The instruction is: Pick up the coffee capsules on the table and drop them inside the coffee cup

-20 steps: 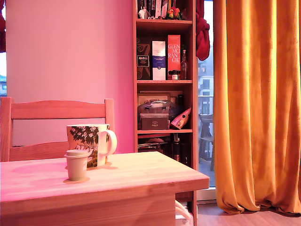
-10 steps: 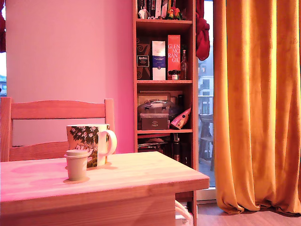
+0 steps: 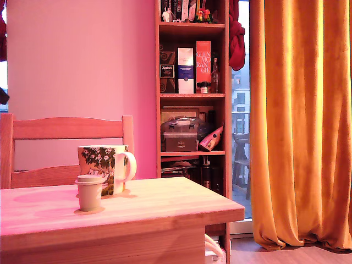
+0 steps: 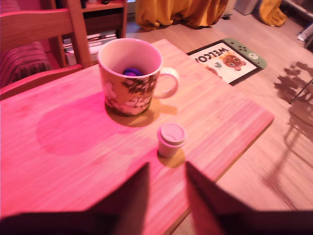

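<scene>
A: Progress? Looks barely started.
B: Yep. Gripper [image 4: 166, 188] parted, holding nothing. Capsule [image 4: 171, 139] upright on table [image 4: 73, 147], just ahead of the fingertips; cup [image 4: 131, 77] beyond it. Something purple already inside. Grab and drop left.

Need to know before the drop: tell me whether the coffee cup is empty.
Not empty. The wrist view looks into the upright coffee cup and shows a small dark blue-purple object at the bottom; what it is cannot be told.
</scene>
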